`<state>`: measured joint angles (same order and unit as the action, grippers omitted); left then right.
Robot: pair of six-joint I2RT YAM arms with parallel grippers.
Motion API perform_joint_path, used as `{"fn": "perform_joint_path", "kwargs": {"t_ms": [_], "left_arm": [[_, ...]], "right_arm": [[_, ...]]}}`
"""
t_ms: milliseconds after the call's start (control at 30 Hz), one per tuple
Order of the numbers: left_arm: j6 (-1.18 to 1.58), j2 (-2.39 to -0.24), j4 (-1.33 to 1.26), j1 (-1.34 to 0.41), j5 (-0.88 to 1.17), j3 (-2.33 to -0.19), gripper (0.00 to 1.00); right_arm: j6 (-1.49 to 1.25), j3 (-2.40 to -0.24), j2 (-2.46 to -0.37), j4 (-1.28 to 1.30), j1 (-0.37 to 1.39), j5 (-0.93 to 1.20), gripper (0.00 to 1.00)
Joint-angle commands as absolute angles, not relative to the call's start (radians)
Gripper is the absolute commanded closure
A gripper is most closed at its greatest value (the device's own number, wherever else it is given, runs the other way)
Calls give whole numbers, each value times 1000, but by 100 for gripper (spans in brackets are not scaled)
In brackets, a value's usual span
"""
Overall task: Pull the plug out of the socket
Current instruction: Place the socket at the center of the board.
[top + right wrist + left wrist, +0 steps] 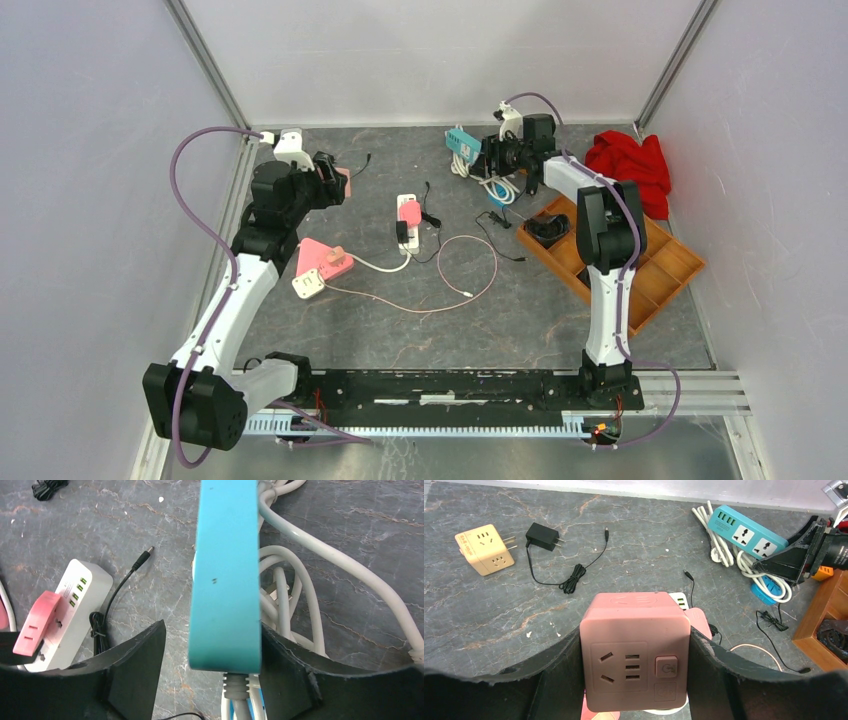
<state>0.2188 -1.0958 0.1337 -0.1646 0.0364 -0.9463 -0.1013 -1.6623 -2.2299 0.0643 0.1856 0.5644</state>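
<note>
A red cloth lies crumpled at the far right corner of the grey counter, touching a wooden tray with compartments. Far left, a beige cube adapter lies just beside a black power adapter, whose thin cable is partly bundled.

The table is a dark grey slab veined with pale, marble-like streaks. Plain, pale grey panels close it in on three sides: a back wall, a left wall and a right wall. Slanting metal posts mark the two far corners, one on the left and one on the right. A ribbed aluminium rail runs along the near edge. Below it lies a dull silvery strip, possibly sheet metal. The light is soft and even, and shadows are faint.
</note>
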Motion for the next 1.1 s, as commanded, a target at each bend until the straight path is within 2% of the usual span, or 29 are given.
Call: {"fn": "perform_joint_path", "kwargs": {"t_ms": [0, 467, 667, 833, 967, 1067], "left_arm": [[168, -1072, 96, -160, 53, -950, 98], [158, -1081, 94, -160, 40, -945, 98], [159, -1094, 94, -160, 50, -945, 98], [159, -1107, 95, -160, 59, -945, 98], [158, -1117, 92, -160, 75, -943, 98], [158, -1141, 96, -160, 97, -950, 98]], "right_arm": [[-12, -1674, -2186, 190, 132, 547, 28], [102, -1564, -1910, 201, 36, 572, 21], [133, -1435, -1751, 158, 6, 818, 21], [-22, -1155, -1558, -41, 7, 1082, 22], [102, -1065, -1436, 91, 7, 1148, 23], [187, -961, -1340, 92, 6, 1137, 23]]}}
